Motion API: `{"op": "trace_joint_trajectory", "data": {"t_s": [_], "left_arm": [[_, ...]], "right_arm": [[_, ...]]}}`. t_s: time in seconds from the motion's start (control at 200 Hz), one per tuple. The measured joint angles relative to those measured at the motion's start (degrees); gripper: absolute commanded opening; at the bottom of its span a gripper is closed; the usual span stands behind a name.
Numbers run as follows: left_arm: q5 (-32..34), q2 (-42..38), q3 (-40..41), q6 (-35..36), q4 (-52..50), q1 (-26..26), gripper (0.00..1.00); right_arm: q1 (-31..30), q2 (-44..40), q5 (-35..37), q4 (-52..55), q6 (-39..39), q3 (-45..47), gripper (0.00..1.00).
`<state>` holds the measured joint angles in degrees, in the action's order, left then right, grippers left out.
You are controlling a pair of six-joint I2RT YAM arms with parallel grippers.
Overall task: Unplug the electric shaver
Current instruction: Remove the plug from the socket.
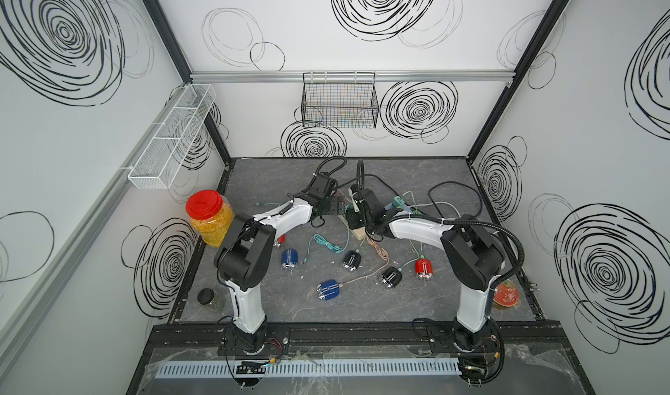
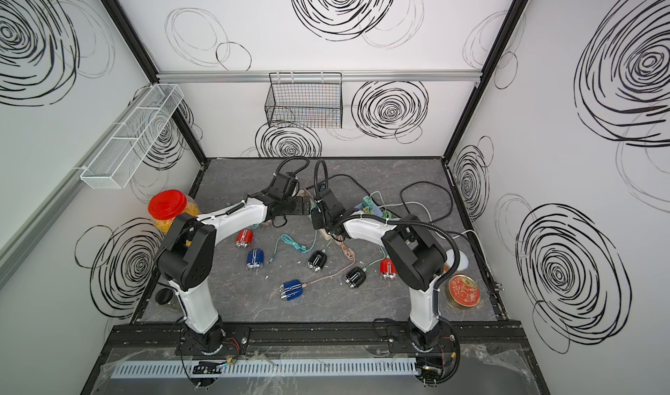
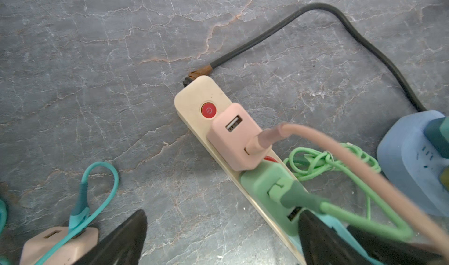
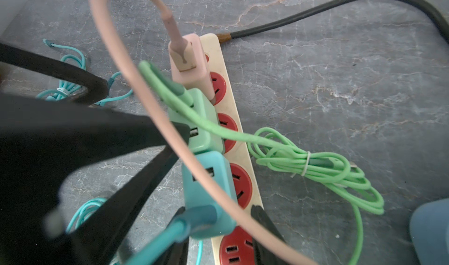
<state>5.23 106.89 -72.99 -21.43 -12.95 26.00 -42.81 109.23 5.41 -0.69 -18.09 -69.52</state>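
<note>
Status from above, in both top views: two arms reach in over a cream power strip with red sockets (image 1: 358,233) near the middle of the grey stone-patterned table (image 1: 417,302). The left gripper (image 1: 336,205) and the right gripper (image 1: 353,223) hang close together above the strip. Small barrel-shaped electric shavers in blue, black and red lie scattered nearer the arm bases, well apart from the strip. A pink cable (image 1: 362,277) runs to one blue shaver (image 1: 328,290). The other leads I cannot trace.

Left wrist view: the left gripper's jaws are spread wide and hold nothing. One finger (image 3: 320,239) sits against the pale green charger block (image 3: 262,181). The pink USB charger block (image 3: 233,139) is plugged in beside the red switch.

Right wrist view: the right gripper's jaws are half spread and straddle the teal charger block (image 4: 206,186). One finger (image 4: 263,227) rests over the socket face. Whether the pads press the block I cannot tell.

Finding: the step in hand appears to be seating a grip on the teal charger block, which remains plugged in. The next move would call for closing on its sides and pulling straight off the strip, with the strip held down.

Obstructions: the pink cable arches across the teal block. The three chargers sit hard against one another. A coiled green cable (image 4: 328,169) and a blue rounded socket block (image 3: 408,159) lie just beside the strip.
</note>
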Motion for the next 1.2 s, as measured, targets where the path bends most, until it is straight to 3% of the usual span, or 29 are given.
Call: {"op": "trace_joint_trajectory", "data": {"t_s": [0.38,0.515,0.696,1.201], "left_arm": [[0.9,-0.2,1.2,-0.1,1.6,-0.1,0.99],[0.8,-0.3,2.1,-0.3,3.1,-0.2,0.99],[0.5,-0.8,3.5,-0.7,4.7,-0.3,0.99],[0.7,-2.1,7.2,-2.6,9.3,-0.4,0.99]], "right_arm": [[0.0,4.1,-0.5,-0.2,3.5,-3.8,0.34],[-0.3,4.2,-0.4,-0.1,5.0,-3.9,0.18],[-0.4,4.2,-0.3,-0.9,6.2,-3.5,0.10],[2.0,3.6,-5.8,-3.9,5.6,-1.5,0.08]]}}
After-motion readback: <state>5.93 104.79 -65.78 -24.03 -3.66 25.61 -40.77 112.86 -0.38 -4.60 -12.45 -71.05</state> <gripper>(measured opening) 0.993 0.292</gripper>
